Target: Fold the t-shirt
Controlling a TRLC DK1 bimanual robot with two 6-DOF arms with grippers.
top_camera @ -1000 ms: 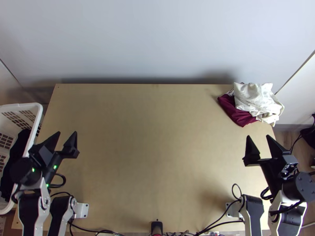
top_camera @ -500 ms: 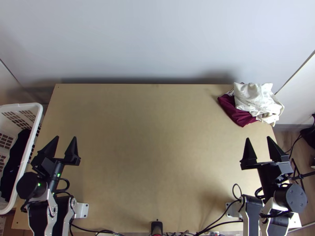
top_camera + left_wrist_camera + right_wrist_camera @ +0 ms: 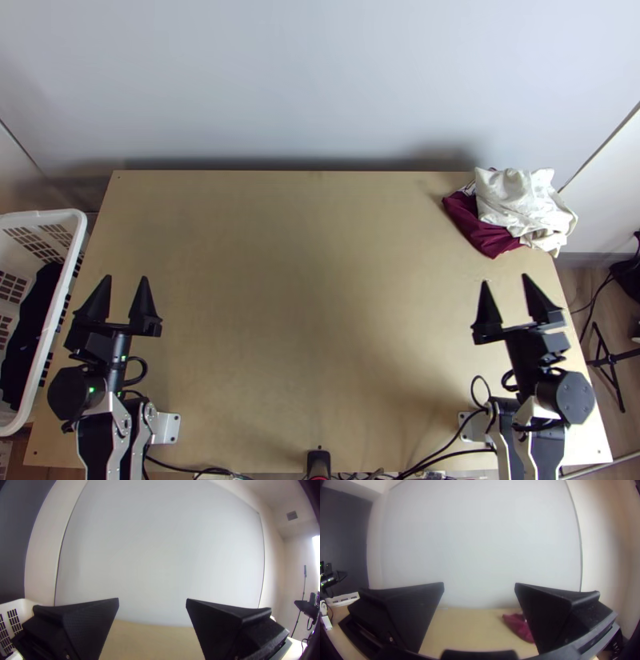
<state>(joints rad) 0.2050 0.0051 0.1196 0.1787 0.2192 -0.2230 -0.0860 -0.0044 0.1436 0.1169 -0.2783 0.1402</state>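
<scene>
In the top view my left gripper [image 3: 127, 280] stands open over the table's left side, with nothing between its fingers. My right gripper [image 3: 505, 280] is open over the right side, nearer the table's front than the cloths. A white cloth [image 3: 516, 200] lies bunched on a dark red cloth [image 3: 484, 234] at the back right corner; which one is a t-shirt I cannot tell. The left wrist view shows my left gripper [image 3: 152, 600] with its fingers wide apart. In the right wrist view my right gripper [image 3: 479, 585] is likewise spread, and the red cloth [image 3: 518, 626] lies beyond it.
A white basket [image 3: 80, 232] with dark cloth [image 3: 30, 332] inside stands at the table's left edge. The wooden table [image 3: 312, 280] stretches between the arms. Black cables [image 3: 444, 440] run along its front edge, and a pale wall [image 3: 320, 80] rises behind it.
Both arms have moved only a little. The left gripper has turned to point more straight up the picture; the right gripper has shifted left. The cloths have stayed put.
</scene>
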